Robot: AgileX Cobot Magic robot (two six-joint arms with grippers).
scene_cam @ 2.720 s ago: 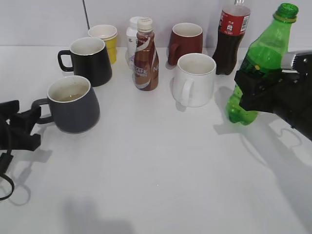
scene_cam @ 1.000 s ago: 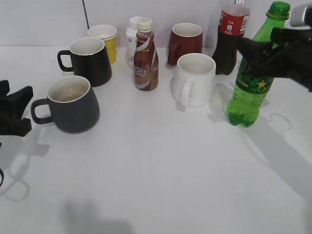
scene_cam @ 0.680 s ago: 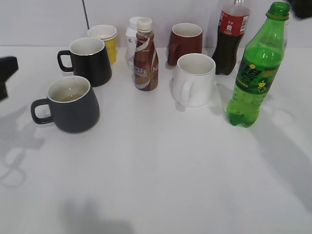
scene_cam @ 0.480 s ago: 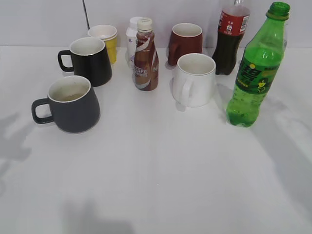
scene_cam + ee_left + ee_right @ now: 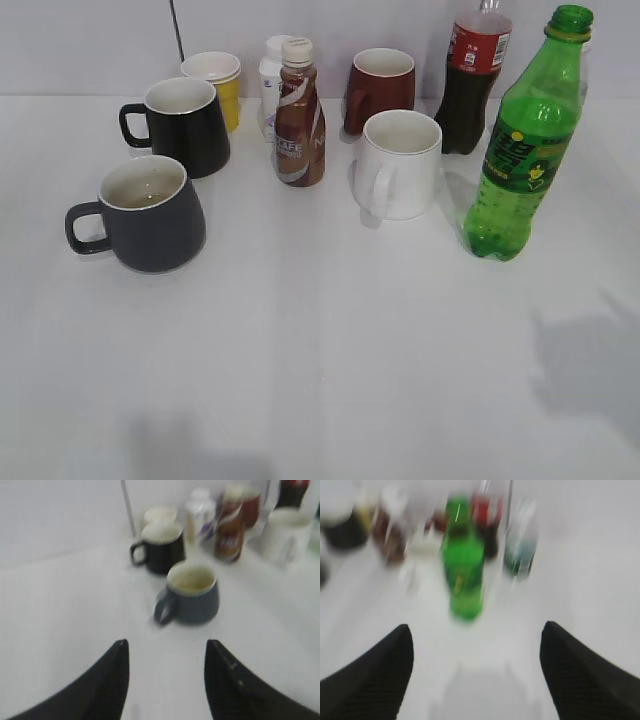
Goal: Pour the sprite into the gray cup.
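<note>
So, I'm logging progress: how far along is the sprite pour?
Looks finished: the gray cup holds a little liquid, and the sprite stands upright, capped, on the table. Nothing is in hand: the left tool and right tool are open and empty. Nothing visible remains.

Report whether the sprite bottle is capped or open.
Capped: the sprite bottle stands upright with its green cap on top.
</note>
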